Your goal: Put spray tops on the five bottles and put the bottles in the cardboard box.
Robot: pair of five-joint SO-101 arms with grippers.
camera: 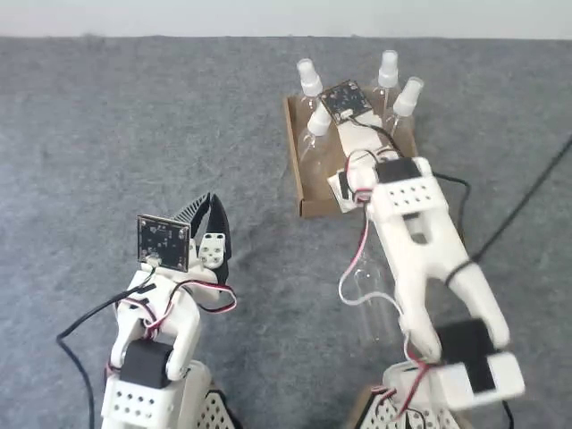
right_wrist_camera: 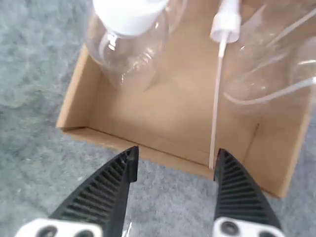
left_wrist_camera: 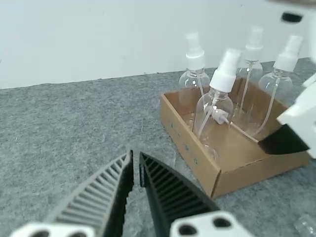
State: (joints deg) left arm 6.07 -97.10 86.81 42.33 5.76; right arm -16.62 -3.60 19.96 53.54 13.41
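The cardboard box (camera: pixel 302 170) stands at the back of the grey mat, with several capped clear bottles (camera: pixel 313 134) upright in it. My right gripper (right_wrist_camera: pixel 175 155) hangs open over the box's (right_wrist_camera: pixel 148 113) near wall. A loose spray top (right_wrist_camera: pixel 224 22) lies in the box, its thin dip tube ending beside one fingertip (right_wrist_camera: pixel 222 160). One capped bottle (right_wrist_camera: pixel 128 34) stands in the far corner. A clear bottle (camera: pixel 371 299) lies on its side on the mat under the right arm. My left gripper (camera: pixel 207 201) is shut and empty, short of the box (left_wrist_camera: pixel 197 158) and pointing at it.
The grey mat (camera: pixel 134 125) is bare to the left of the box. Cables trail from both arms, one black cable (camera: pixel 527 192) running off to the right. The right arm's black fingertip (left_wrist_camera: pixel 284 140) shows in the left wrist view over the box's edge.
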